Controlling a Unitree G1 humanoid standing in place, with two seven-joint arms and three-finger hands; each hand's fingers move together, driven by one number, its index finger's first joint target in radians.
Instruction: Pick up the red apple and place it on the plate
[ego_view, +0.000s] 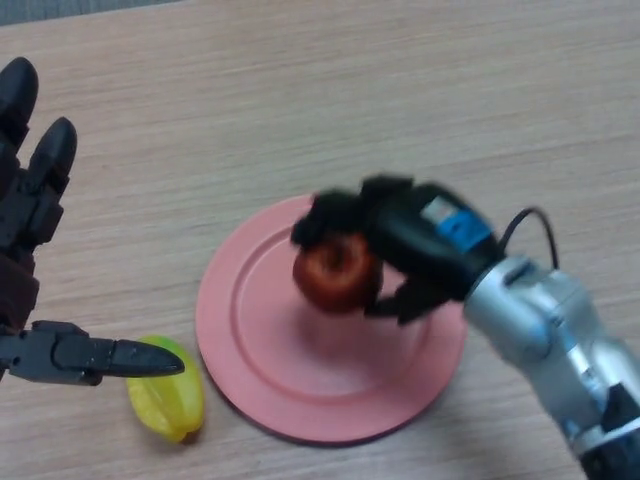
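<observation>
Head view: my right robot hand (400, 245) reaches in from the right side and sits over the pink plate (262, 370), fingers and thumb curled around the red apple (335, 273). The apple is above the plate's upper middle; the view does not show whether it touches the plate surface or is just off it. Its stem dimple faces up toward the camera. The silver forearm (545, 325) runs down to the lower right corner. The plate lies flat on the wooden worktop (330, 100), roughly centre of view. My left robot hand (30, 210) shows at the left edge, fingers straight and relaxed, holding nothing, the thumb (95, 355) stretched rightward low in the view. The thumb's tip overlaps the top of a yellow-green star fruit (168, 405) that lies on the worktop just beside the plate's lower left rim; contact between them I cannot tell.
</observation>
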